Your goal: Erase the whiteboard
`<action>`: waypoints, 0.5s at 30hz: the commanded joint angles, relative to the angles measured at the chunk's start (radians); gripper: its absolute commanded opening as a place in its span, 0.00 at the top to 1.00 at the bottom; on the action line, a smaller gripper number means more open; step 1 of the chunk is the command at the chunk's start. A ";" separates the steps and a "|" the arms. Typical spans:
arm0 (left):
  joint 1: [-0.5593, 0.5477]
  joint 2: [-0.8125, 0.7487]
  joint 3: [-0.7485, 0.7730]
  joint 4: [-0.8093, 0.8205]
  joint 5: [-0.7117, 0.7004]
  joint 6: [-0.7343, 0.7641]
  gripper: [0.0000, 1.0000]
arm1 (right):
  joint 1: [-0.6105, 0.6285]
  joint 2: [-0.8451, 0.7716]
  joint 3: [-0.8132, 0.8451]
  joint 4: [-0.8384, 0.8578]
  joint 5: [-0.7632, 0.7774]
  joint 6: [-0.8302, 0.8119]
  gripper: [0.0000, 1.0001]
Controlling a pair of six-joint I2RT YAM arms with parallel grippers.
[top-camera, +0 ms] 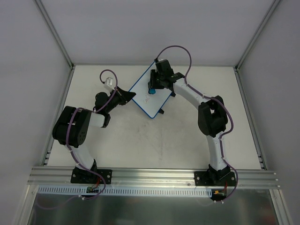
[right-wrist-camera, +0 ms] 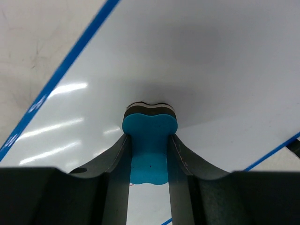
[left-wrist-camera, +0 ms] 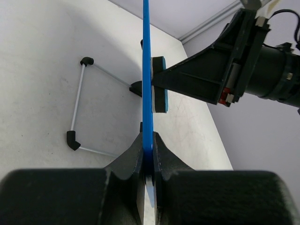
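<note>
One whiteboard (top-camera: 146,101), far and centre on one table (top-camera: 164,145). One blue eraser (right-wrist-camera: 149,126) against the board's face. Two arms: left arm (top-camera: 75,126) and right arm (top-camera: 213,119). Two grippers likewise: left gripper (left-wrist-camera: 148,147) and right gripper (right-wrist-camera: 149,140), two fingers to each. One wire stand (left-wrist-camera: 78,101) beside the board, three black corner caps in sight. Two purple cables (top-camera: 180,47), one along each arm.

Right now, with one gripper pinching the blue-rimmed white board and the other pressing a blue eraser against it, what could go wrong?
The left gripper clamps only the rim of the blue-edged white whiteboard, so a push might twist it loose. The right gripper pinches the small blue eraser block; hard rubbing could dislodge it.
</note>
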 commanded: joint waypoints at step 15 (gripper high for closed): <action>-0.020 0.005 0.014 0.054 0.072 0.080 1.00 | 0.119 -0.030 -0.085 0.056 -0.132 -0.078 1.00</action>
